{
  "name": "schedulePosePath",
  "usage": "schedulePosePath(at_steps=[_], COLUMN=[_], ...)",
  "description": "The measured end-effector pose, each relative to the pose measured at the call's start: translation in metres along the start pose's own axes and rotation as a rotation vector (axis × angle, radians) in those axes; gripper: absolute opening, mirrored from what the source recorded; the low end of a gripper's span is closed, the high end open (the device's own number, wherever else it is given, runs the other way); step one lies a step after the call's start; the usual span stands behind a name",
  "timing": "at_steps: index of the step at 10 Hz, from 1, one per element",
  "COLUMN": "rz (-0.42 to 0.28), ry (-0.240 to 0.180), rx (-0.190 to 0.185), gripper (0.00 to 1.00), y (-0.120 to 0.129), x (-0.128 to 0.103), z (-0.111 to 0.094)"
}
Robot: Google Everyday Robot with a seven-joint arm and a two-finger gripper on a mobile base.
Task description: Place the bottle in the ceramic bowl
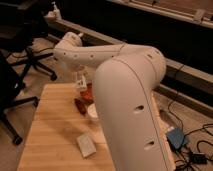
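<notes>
Because the bottle (79, 85) is small, slim and made of plastic, it is likely light and a bit slippery, and it would not break if it fell. The best place to hold it is around the middle, where the sides are straight. It hangs up in the air, off the bench (50, 131), just over the left edge of the ceramic bowl (89, 94). The gripper (80, 79) is at the end of the white arm, right above the bowl, and it looks clamped on the bottle, since nothing else holds the bottle up. The bowl is shiny and hard, so a big drop could chip it; a low, soft let-go seems best. Just in front of the bowl lie a dark red thing (80, 106) and a small white cup (93, 113), and a pale block (86, 145) sits nearer the bench's front edge.
</notes>
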Motion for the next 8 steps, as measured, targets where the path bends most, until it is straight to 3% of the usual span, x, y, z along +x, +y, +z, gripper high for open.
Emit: schedulePosePath(at_steps=[4,7,8], rz=[0.034,0.056,0.060], ry=[-0.011,-0.009,-0.008], rx=[0.046,0.063,0.066], gripper=[0.31,0.04,0.00], y=[-0.018,-0.026,-0.028], x=[0.004,0.007,0.006], z=[0.011,0.019,0.021])
